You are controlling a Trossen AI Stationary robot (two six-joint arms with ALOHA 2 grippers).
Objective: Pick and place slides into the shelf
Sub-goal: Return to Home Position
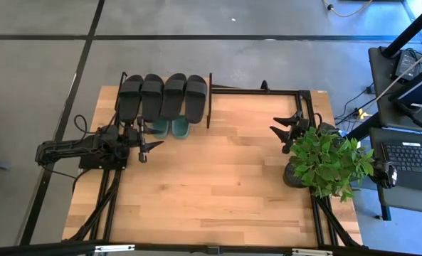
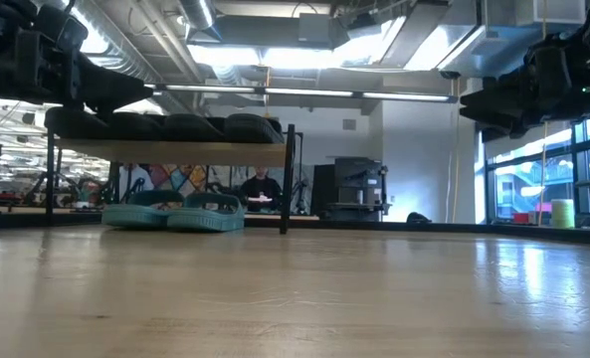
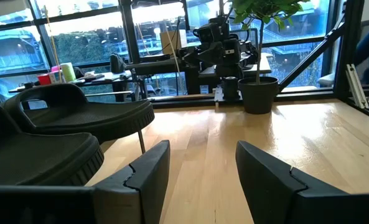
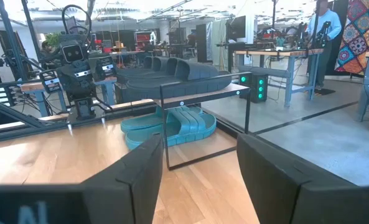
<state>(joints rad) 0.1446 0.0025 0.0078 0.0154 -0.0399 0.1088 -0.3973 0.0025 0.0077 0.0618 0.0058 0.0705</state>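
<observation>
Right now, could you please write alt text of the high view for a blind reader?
Four black slides line the top of the shelf, two green slides beneath. The open left gripper hangs near the shelf; the open right gripper waits beside a potted plant.

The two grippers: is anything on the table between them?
No. The high view shows only bare table between the left gripper and the right gripper.
</observation>
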